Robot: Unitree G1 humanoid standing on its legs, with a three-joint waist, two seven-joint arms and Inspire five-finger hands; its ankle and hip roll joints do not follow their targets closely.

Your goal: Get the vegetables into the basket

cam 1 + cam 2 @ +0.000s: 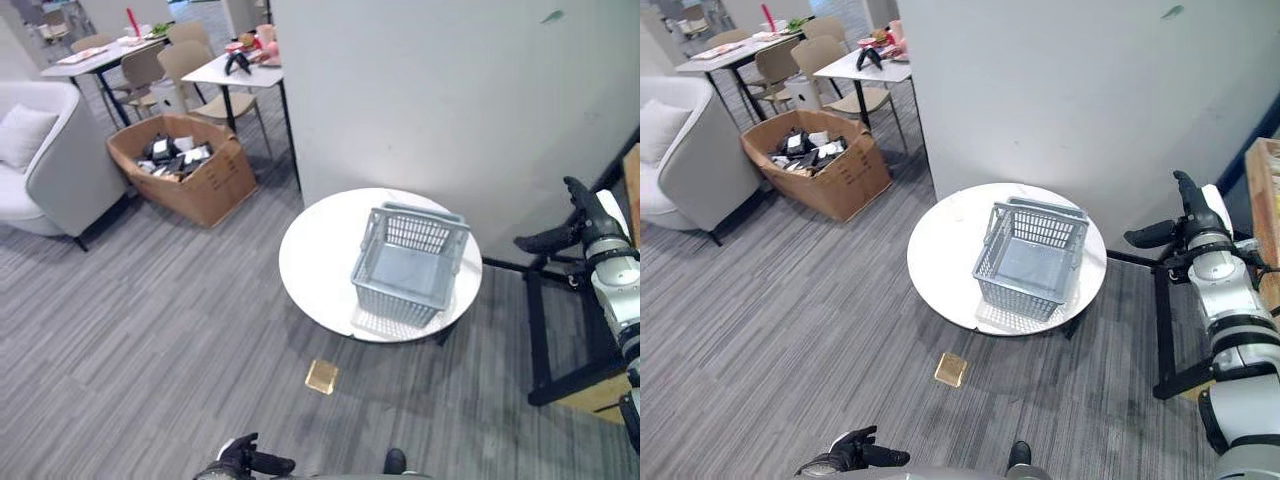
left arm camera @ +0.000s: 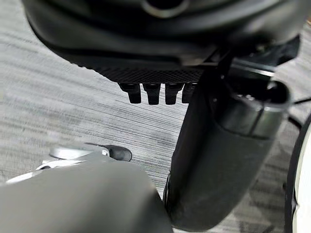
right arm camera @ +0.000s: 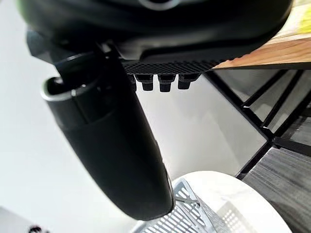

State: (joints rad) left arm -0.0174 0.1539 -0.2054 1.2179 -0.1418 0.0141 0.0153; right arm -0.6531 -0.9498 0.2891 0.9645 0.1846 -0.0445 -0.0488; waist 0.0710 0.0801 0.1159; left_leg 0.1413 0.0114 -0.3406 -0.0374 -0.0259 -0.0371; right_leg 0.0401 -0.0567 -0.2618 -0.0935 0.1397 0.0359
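From the head views, the grey basket (image 1: 410,263) sat empty on the round white table (image 1: 310,260); I saw no vegetables. The right hand (image 1: 578,222) hung beside it, fingers loose, holding nothing. Its wrist view agreed. The left hand (image 2: 160,58) hung low, fingers straight. Reaching for the basket looked next.

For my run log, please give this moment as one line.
basket: empty, on round table | left hand: low, open, holds nothing | right hand: raised beside table, open, holds nothing
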